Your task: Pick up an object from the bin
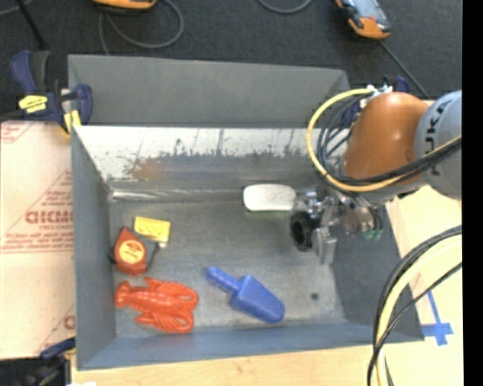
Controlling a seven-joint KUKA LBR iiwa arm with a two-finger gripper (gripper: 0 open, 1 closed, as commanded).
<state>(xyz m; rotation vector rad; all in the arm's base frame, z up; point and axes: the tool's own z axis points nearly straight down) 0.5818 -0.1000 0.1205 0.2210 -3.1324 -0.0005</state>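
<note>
My gripper (315, 233) hangs at the right side of the bin, just right of a white oblong thing (268, 198) that lies near the back wall. The white thing is beside the fingers, not between them. A blue scoop (247, 294) lies on the floor toward the front, below and left of the gripper.
A red toy lobster (155, 303) lies at the front left. Above it sit an orange round tape measure (132, 252) and a small yellow block (153, 229). The arm with its orange cover and cables reaches in over the bin's right rim.
</note>
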